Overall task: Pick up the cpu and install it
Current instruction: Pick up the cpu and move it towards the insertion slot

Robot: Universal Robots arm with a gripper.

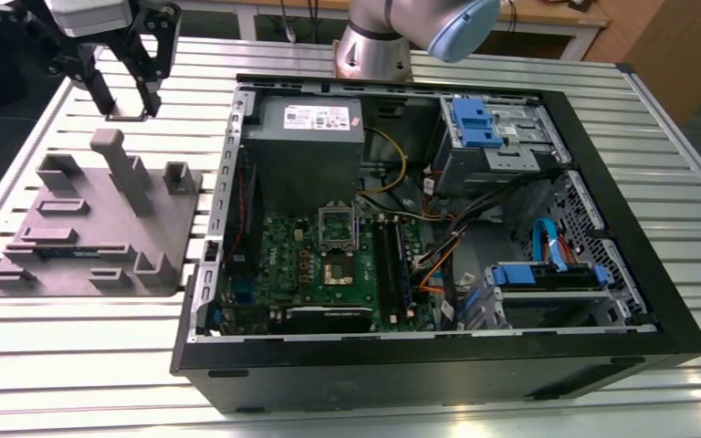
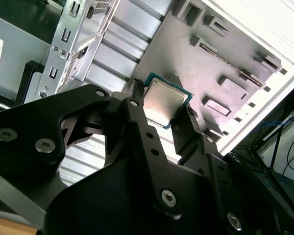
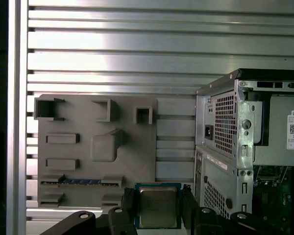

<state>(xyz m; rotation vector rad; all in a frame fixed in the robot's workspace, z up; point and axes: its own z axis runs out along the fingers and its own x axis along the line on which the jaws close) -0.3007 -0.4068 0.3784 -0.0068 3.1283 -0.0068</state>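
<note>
**Operator:** Where's the chip right now?

**Spotter:** Your gripper (image 1: 128,110) is clamped on the cpu (image 2: 162,104). In both wrist views a finger (image 2: 137,105) presses on each of two opposite edges, and the shiny metal top faces the cameras. In the exterior view the gripper hangs in the air above the slatted desk (image 1: 83,365). It is at the far end of the grey holder plate (image 1: 92,222) and outside the open computer case (image 1: 448,370). Nothing is seated yet.

**Operator:** What should worry me?

**Spotter:** Mostly the hold. You've got a thin, smooth tile pinched by its edges alone, so I'd judge that a jolt or a quick swing could twist it between the fingers. It could also slip out onto the desk.

**Operator:** And around the case?

**Spotter:** Watch the metal rim. The socket (image 1: 337,267) sits low on the green board (image 1: 280,246), well apart from where you are. A low path could clip the case wall or the grey power box (image 1: 308,137). Loose cables (image 1: 448,246) lie just beside the board on the exterior view's right, and a finger could snag them.

**Operator:** At the socket itself?

**Spotter:** I can't tell from here how the chip's corners line up with it. If you arrive rotated or tilted, pressing down could damage the contacts, so don't force it.
</note>
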